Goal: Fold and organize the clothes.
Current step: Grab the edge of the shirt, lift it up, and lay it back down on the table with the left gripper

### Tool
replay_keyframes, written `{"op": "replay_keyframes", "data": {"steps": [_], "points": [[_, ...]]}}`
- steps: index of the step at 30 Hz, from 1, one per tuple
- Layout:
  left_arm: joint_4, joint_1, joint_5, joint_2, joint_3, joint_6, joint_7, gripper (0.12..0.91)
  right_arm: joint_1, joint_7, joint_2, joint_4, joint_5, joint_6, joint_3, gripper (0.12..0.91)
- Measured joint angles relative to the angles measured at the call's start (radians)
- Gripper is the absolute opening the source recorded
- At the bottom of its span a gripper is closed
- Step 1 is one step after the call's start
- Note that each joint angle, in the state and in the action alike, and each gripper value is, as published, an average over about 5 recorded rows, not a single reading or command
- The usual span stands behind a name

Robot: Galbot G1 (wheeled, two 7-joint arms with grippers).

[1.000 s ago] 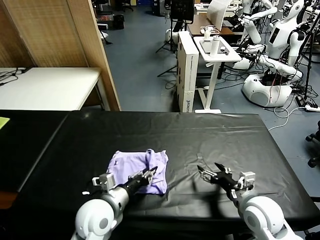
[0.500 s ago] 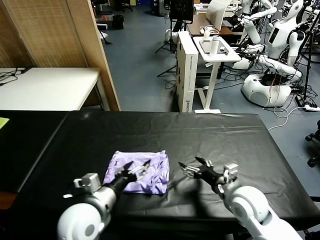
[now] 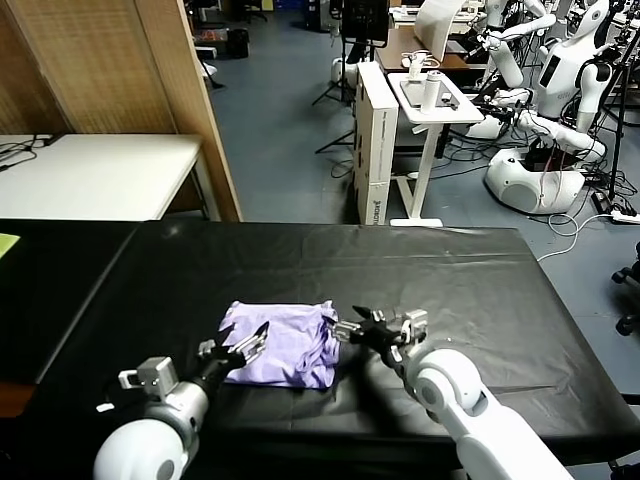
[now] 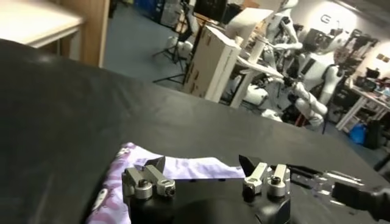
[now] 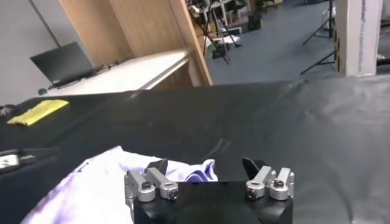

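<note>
Near the frame's lower centre, the T-shirt (image 3: pixel 282 343) lies folded into a compact bundle on the table (image 3: pixel 450 280). Left gripper (image 3: pixel 243 347) gapes wide at its near edge; right gripper (image 3: pixel 352 328) spreads empty beside it. Only tidying seems left.

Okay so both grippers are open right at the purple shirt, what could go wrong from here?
The T-shirt lies loosely bunched, so the right gripper at its edge may pinch several layers instead of one. The left gripper hovers open over the near-left part; an uneven pull could undo the fold. The black table cover is wrinkled and could snag a fingertip.
</note>
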Motion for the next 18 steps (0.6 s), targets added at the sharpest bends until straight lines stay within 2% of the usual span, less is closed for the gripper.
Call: {"op": "replay_keyframes", "data": {"steps": [3, 10, 13, 18], "points": [[0.0, 0.006, 0.009, -0.002, -0.003, -0.003, 0.0, 0.907, 0.003, -0.006, 0.013, -0.016, -0.004, 0.0, -0.011, 0.613], [0.0, 0.023, 0.03, -0.005, -0.011, -0.01, 0.0, 0.907, -0.001, -0.007, 0.023, -0.027, -0.008, 0.001, -0.016, 0.204], [0.0, 0.024, 0.031, -0.005, -0.018, -0.012, 0.0, 0.907, 0.0, 0.002, 0.019, -0.028, -0.013, 0.003, -0.006, 0.141], [0.0, 0.025, 0.028, -0.006, -0.031, -0.014, 0.0, 0.907, -0.002, -0.006, 0.004, -0.024, -0.021, 0.004, 0.009, 0.14]]}}
